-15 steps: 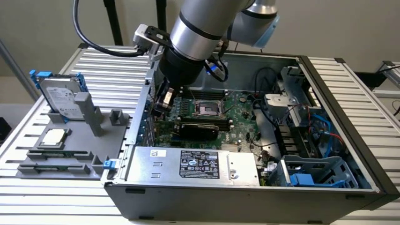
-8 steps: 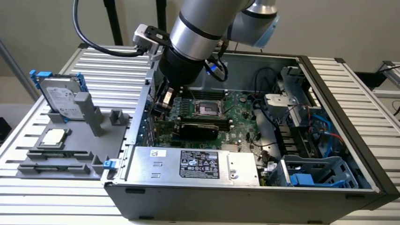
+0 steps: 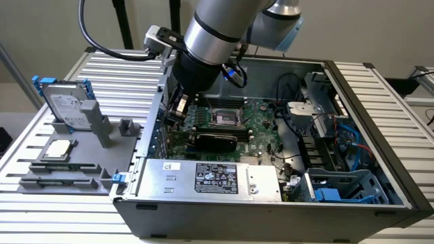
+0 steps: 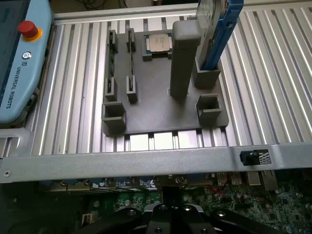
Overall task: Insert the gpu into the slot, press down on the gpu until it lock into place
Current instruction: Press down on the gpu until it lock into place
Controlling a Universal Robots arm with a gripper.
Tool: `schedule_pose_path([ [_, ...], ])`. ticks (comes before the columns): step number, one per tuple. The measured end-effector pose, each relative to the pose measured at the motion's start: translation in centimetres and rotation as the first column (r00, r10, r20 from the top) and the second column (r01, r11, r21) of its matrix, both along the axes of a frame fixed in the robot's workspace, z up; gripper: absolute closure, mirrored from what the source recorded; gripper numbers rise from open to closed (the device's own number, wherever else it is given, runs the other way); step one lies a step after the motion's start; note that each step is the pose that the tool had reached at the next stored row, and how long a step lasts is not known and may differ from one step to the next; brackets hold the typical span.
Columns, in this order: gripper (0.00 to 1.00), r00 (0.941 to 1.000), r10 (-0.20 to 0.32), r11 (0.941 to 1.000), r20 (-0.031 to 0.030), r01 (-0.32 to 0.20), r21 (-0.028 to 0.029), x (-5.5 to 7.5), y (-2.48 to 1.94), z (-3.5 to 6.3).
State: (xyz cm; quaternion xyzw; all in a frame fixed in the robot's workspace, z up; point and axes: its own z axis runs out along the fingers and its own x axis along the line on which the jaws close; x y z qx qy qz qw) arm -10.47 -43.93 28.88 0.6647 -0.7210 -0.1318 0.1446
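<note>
Your clenched end effector (image 4: pixel 170 217) is hovering over the green motherboard (image 3: pixel 224 127), with the gpu (image 3: pixel 215 141) lying on it.

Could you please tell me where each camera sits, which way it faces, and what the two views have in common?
Exterior view: sits off the arm, above and in front of the open case, looking down into it at the motherboard, gpu and power supply; the arm reaches in from above.
Wrist view: sits on the wrist, looking out over the case wall to the grey fixture tray; the gripper shows.
Shared: fixture tray, hard drive, processor, motherboard.
</note>
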Motion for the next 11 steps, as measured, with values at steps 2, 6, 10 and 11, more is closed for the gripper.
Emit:
schedule_pose_path([
  [2,0.89,1.0,0.0,1.0,0.0,0.0,-0.0002,-0.09,0.01,-0.08],
  [6,0.89,1.0,0.0,1.0,-0.0001,0.0,-0.0004,-0.2,0.01,-0.17],
  [10,0.89,1.0,0.0,1.0,0.0041,0.0,0.0003,-0.22,0.02,-0.2],
  [11,0.89,1.0,0.0,1.0,0.0071,0.0,0.0003,-0.22,0.02,-0.2],
])
